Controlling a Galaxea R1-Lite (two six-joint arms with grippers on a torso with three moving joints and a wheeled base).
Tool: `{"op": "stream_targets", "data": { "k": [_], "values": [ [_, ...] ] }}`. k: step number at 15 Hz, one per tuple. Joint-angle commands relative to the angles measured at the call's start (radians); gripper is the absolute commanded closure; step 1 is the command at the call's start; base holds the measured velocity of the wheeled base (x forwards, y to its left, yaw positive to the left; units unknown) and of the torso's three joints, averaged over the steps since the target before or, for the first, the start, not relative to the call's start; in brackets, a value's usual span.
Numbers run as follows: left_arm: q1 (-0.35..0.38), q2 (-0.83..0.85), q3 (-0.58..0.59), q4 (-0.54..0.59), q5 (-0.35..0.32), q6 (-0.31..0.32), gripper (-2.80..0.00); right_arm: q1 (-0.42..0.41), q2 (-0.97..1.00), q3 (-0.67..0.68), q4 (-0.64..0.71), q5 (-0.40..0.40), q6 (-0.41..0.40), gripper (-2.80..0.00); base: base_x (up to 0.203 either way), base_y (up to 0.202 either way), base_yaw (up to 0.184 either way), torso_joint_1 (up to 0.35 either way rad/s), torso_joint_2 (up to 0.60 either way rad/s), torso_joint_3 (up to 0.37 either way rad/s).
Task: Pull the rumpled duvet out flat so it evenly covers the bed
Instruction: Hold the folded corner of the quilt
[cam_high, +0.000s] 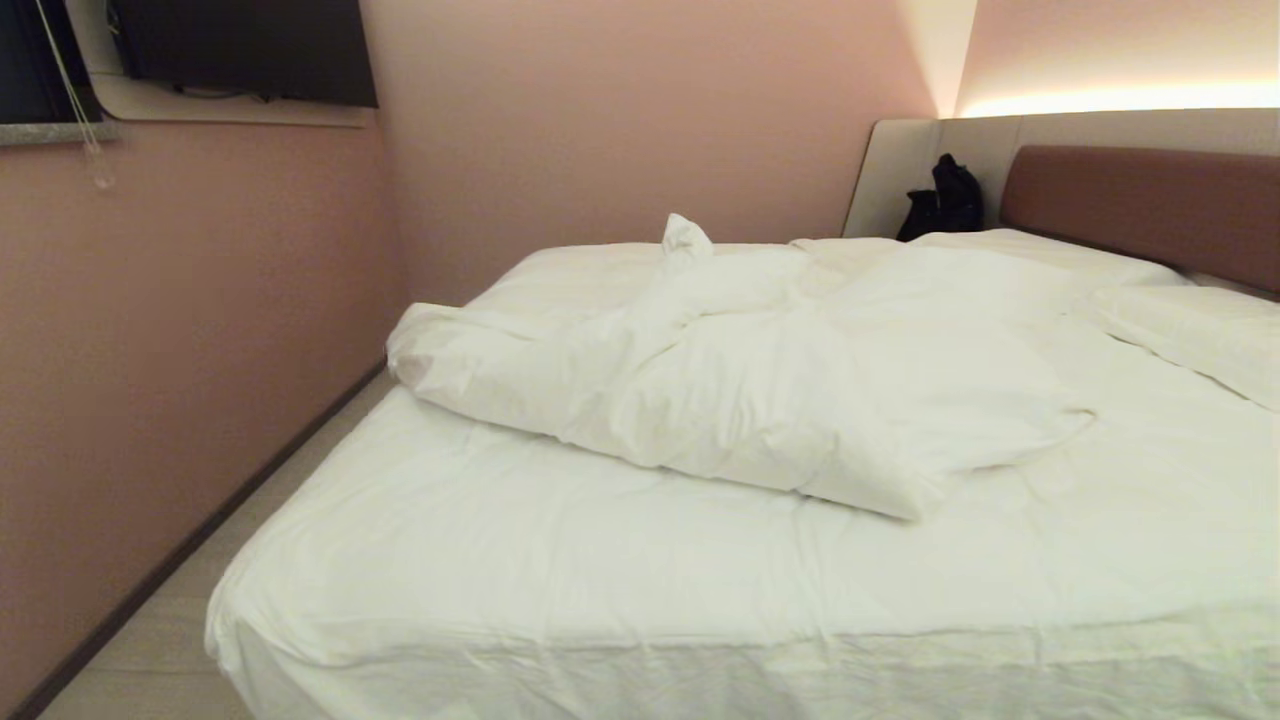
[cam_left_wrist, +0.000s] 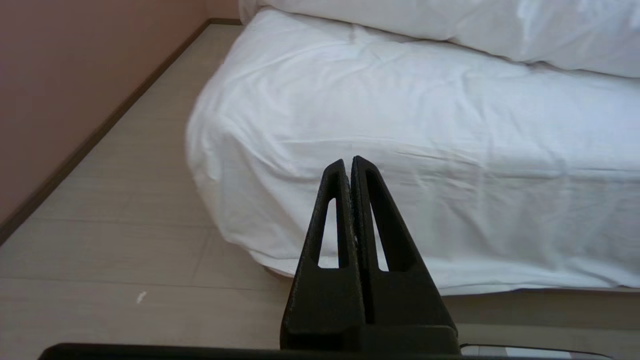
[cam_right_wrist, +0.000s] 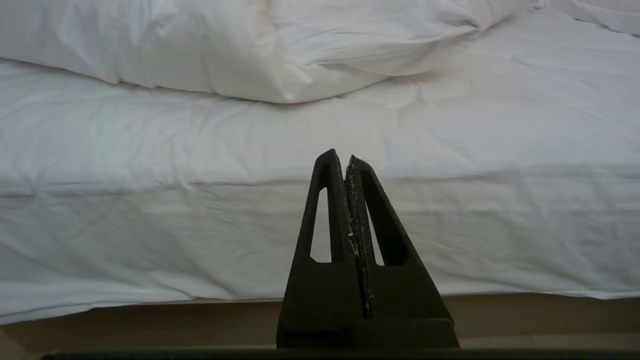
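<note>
The duvet (cam_high: 740, 380) is lying bunched in a rumpled heap across the middle of the bed (cam_high: 560, 590), with one twisted corner sticking up at its far side. Its near edge is sitting well back from the near side of the bed, leaving a wide stretch of wrinkled sheet (cam_high: 520, 560) bare in front. A pillow (cam_high: 1190, 330) is lying at the far right, below the headboard (cam_high: 1150, 205), and a dark bag (cam_high: 945, 200) is sitting in the far corner beside it.

Neither arm is showing in the head view. The left gripper (cam_left_wrist: 348, 162) is pointing level at the near left corner of the bed, its fingers pressed together and gripping nothing, hanging over the floor (cam_left_wrist: 125, 215) short of the sheet. The right gripper (cam_right_wrist: 345, 157) is pointing level at the near side of the bed further right, fingers likewise pressed together and empty, apart from the sheet, with the duvet's near edge lying beyond it.
</note>
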Motion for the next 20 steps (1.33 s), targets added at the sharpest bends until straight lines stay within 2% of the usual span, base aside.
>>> {"op": "stream_targets", "data": {
  "k": [1, 17, 20],
  "values": [
    [0.0, 0.0, 0.0, 0.001, 0.001, -0.001, 0.0, 0.0, 0.002, 0.0, 0.0, 0.0, -0.001, 0.0, 0.0, -0.193, -0.004, 0.002, 0.01, 0.0],
    [0.0, 0.0, 0.0, 0.001, -0.001, -0.001, 0.0, 0.0, 0.002, 0.0, 0.0, 0.0, -0.001, 0.0, 0.0, -0.195, 0.0, 0.002, 0.0, 0.003],
    [0.0, 0.0, 0.0, 0.001, -0.002, -0.002, 0.0, -0.001, 0.002, 0.0, 0.0, 0.0, -0.001, 0.0, 0.0, -0.09, 0.001, 0.001, 0.0, 0.002]
  ]
}}
